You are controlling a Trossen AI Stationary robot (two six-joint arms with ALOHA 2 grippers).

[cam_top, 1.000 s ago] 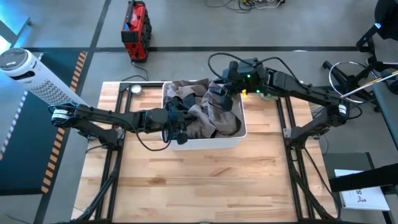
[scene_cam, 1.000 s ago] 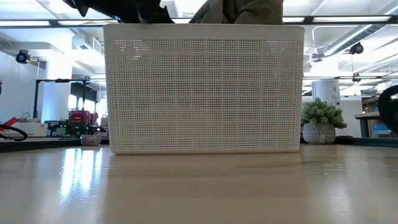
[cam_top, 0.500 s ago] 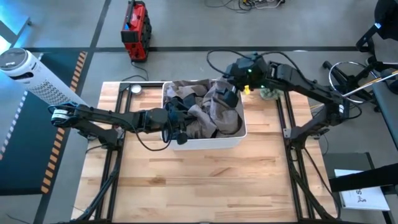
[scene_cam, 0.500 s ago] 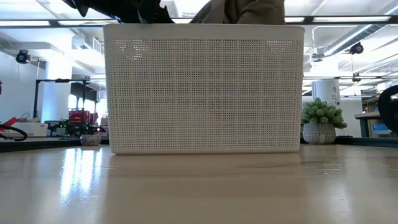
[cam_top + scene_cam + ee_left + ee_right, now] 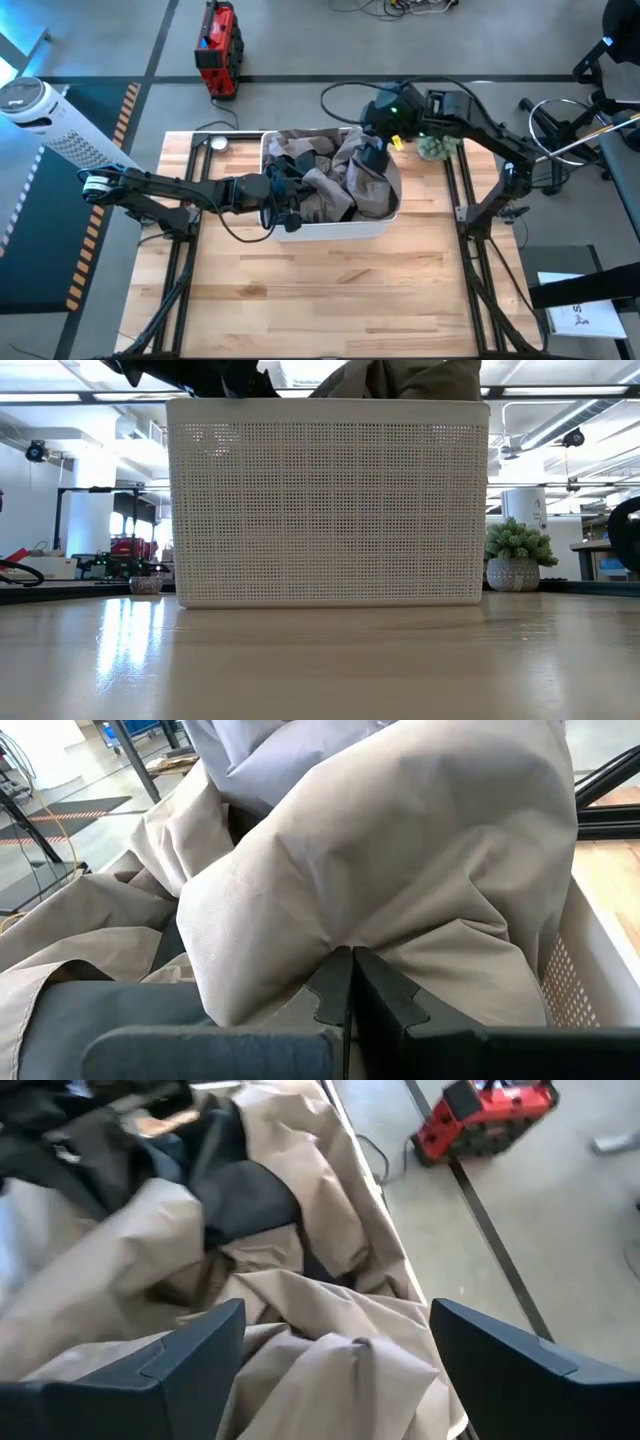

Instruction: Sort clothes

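The taupe garment (image 5: 355,180) is lying heaped in the white bin (image 5: 340,228), mounding above the bin's rim on the side nearer the right arm, with a darker garment (image 5: 300,160) and a pale grey-blue shirt (image 5: 270,750) tucked under and behind it. In the low view the taupe cloth is showing over the bin's top edge.

The left gripper (image 5: 350,982) is reaching into the bin from its left wall, its fingers pressed together with a fold of the taupe garment pinched between the tips. The right gripper (image 5: 335,1342) is hanging over the bin's far right corner, fingers spread wide with taupe folds lying between them, nothing yet held.

The step in hand appears to be drawing the taupe garment out of the bin. To do it well, the left pinch should probably be holding firm while the lift is going straight up, so the cloth is clearing the bin's rim instead of dragging the bin across the wooden table (image 5: 330,290). The right gripper would likely do best closing on a separate thick fold near the bin's right wall, sharing the weight. A risk is the darker garment beneath riding up with it; a slow lift should be letting it slip free.
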